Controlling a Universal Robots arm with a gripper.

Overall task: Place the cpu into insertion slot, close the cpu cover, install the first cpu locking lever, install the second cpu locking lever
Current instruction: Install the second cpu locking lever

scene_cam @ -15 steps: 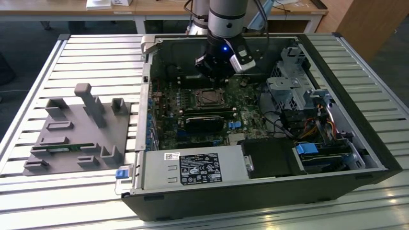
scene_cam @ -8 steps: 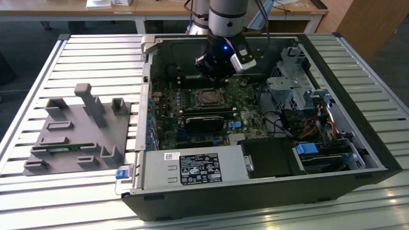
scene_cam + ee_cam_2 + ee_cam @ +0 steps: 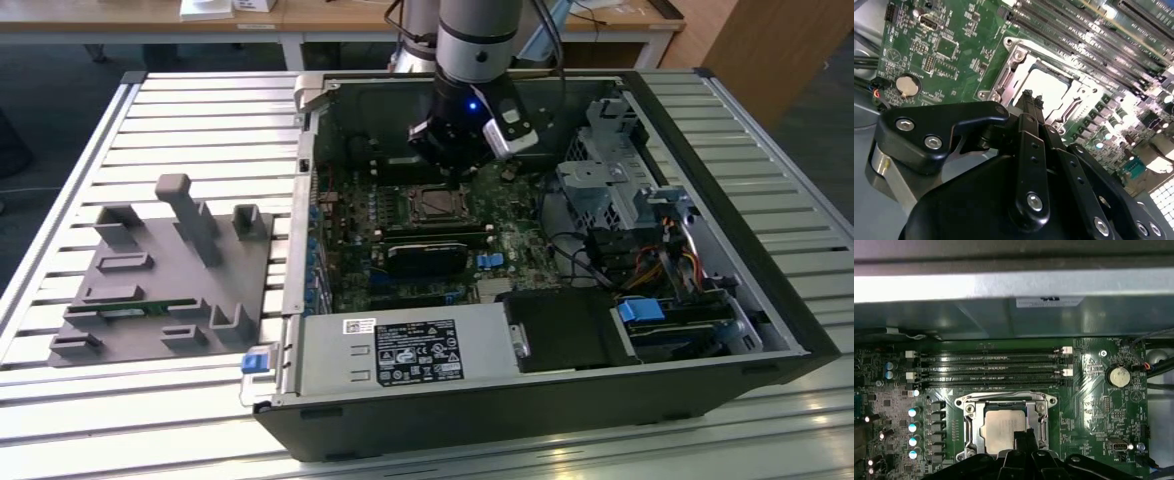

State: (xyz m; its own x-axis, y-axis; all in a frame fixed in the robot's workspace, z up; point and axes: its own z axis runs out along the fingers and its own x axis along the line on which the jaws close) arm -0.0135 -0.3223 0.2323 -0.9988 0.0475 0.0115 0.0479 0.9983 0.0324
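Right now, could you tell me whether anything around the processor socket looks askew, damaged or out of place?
Nothing stands out. The cpu lies flat and square in its socket, the cpu cover frames it evenly, and the gripper sits just above it. The memory slots and coin battery on the green board look orderly.

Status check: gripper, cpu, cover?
Gripper shut, empty, tips just above the socket. Cpu seated in slot. Cpu cover down around it. Nothing in the way.

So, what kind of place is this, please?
Probably a lab or workshop for robot testing: an opened computer case lies on a slatted metal table, beside a grey parts fixture, with wooden desks behind.
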